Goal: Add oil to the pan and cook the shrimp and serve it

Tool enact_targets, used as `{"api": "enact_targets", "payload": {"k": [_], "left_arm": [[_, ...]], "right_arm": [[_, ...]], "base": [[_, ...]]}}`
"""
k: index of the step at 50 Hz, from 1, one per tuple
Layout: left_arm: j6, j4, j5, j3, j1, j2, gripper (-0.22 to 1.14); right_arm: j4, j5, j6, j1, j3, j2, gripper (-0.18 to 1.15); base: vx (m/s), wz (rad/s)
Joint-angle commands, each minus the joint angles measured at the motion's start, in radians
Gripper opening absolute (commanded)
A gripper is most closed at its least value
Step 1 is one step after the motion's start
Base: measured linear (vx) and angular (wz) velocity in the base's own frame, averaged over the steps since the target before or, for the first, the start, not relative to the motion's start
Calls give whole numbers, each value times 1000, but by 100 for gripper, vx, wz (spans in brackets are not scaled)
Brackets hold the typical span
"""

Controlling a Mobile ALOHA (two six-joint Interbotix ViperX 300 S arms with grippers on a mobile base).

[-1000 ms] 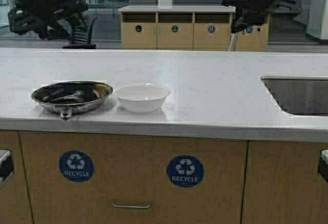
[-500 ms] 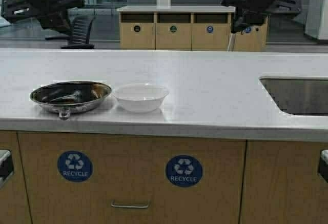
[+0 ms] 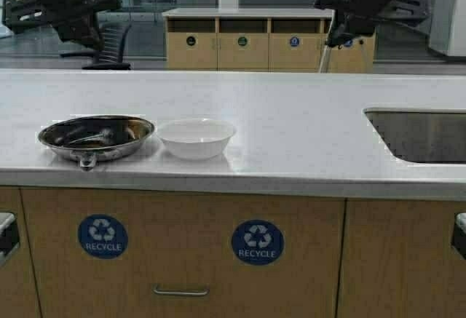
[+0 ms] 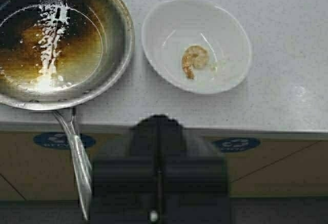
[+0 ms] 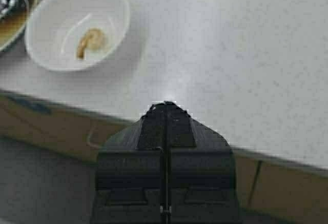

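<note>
The whole scene has slid slightly leftward in the high view, so the base has driven a little. The shrimp [image 4: 195,61] lies in the white bowl [image 4: 233,34] on the bench [image 3: 291,125], just beside the oily pan [image 3: 95,137]. Small, soft and probably slick, it wants a gentle pinch across its curl. Both pincers, left [image 4: 159,131] and right [image 5: 165,112], hang clenched and empty well above it.

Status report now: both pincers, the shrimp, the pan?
Left pincer and right pincer shut, empty, raised. Shrimp in white bowl. Pan oily, beside bowl. Nothing in the way.
</note>
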Motion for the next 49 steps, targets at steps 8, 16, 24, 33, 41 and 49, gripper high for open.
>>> {"api": "enact_targets", "payload": {"k": [8,16,24,33,41,49], "left_arm": [[-2,-2,-5,-12,-3,-17,2],[-2,-3,-6,-12,-3,-15,2],[-2,-3,-5,-14,-3,-15,2],[2,-3,-6,-25,-3,2,2],[0,-2,-6,-35,-3,6,2],[0,-3,-6,-35,-3,14,2]], "right_arm": [[-2,-3,0,3,-21,-12,5],[-2,-2,2,0,-21,-11,5],[-2,-2,2,3,-21,-12,5],[-2,3,3,3,-21,-14,5],[0,5,3,3,-20,-14,5],[-2,5,5,0,-23,-15,5]], "base": [[0,0],[0,0],[0,0],[0,0],[0,0],[0,0]]}}
